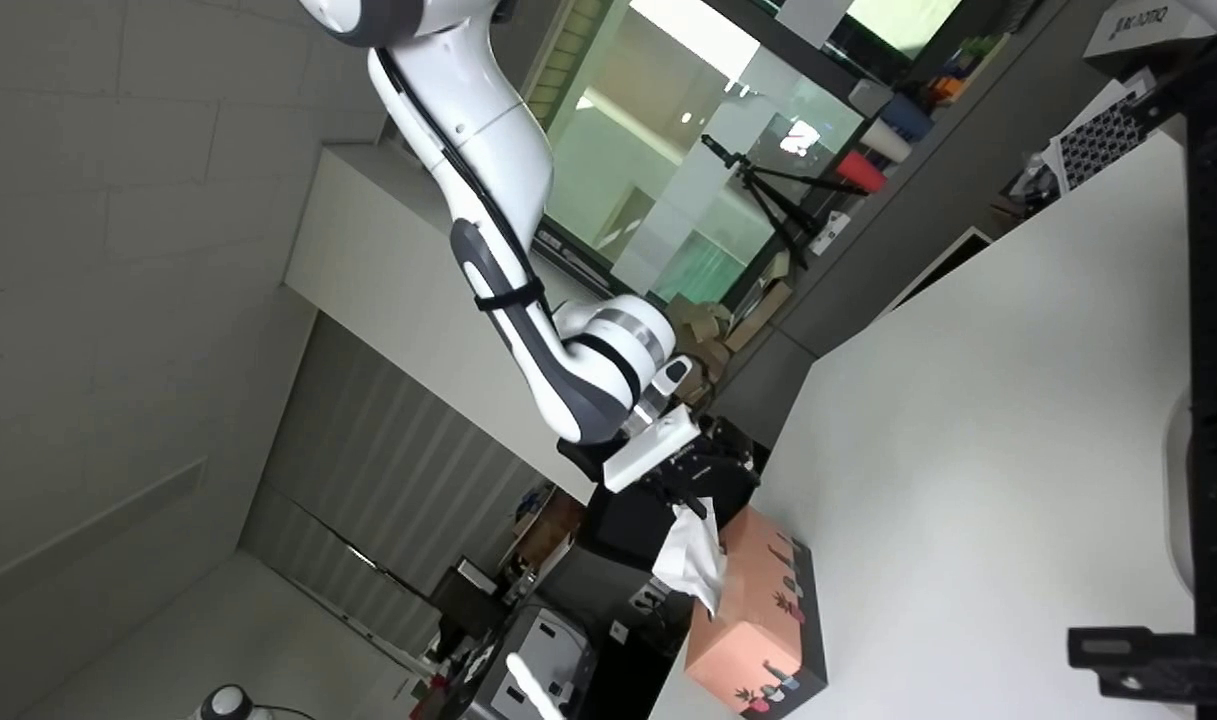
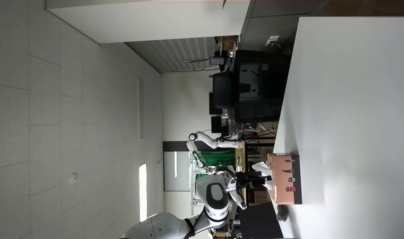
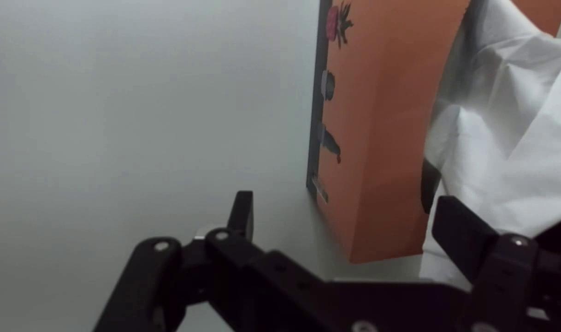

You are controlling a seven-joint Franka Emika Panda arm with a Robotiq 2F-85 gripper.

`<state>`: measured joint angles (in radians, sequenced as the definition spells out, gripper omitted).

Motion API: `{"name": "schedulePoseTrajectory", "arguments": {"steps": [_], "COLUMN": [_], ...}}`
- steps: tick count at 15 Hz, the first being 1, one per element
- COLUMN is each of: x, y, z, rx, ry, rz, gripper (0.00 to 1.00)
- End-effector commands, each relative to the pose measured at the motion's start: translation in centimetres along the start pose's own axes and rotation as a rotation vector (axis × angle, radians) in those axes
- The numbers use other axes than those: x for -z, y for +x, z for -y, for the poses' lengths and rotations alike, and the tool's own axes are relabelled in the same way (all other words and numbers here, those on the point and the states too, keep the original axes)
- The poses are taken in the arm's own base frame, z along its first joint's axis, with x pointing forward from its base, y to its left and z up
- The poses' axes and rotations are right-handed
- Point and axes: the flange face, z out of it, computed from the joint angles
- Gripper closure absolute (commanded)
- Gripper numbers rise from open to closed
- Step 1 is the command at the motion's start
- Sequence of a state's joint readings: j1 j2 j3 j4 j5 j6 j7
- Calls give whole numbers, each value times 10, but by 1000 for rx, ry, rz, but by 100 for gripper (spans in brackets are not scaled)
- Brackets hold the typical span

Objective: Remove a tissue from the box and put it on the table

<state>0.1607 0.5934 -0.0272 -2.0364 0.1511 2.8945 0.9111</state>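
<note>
Your fingers (image 3: 462,230) stood apart near the tissue (image 3: 506,147) poking from the box (image 3: 381,129); removal and placement on the bench (image 2: 354,116) seemingly remained.

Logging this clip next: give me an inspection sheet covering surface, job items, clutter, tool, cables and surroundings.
Surface: white table, with a soft sheen.
Box: salmon-pink, upright on the table.
Tissue: crumpled, white, protruding from the box's top.
Clutter: small dark item beside the box, unidentifiable.
Tool: jaws apart, near the tissue; contact unclear.
Cables: black cable strapped along the arm.
Surroundings: tripod and second robot arm in the background.
</note>
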Motion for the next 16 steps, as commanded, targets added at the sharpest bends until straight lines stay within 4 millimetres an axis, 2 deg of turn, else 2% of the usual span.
{"name": "schedulePoseTrajectory", "arguments": {"steps": [1,4,10,16], "x": [-13,-11,7,12], "y": [-6,-12,-14,-19], "z": [23,37,66,86], "rx": [-80,-102,-89,-42], "ry": [58,82,127,172], "rz": [25,40,43,25], "gripper": [0,0,0,0]}}
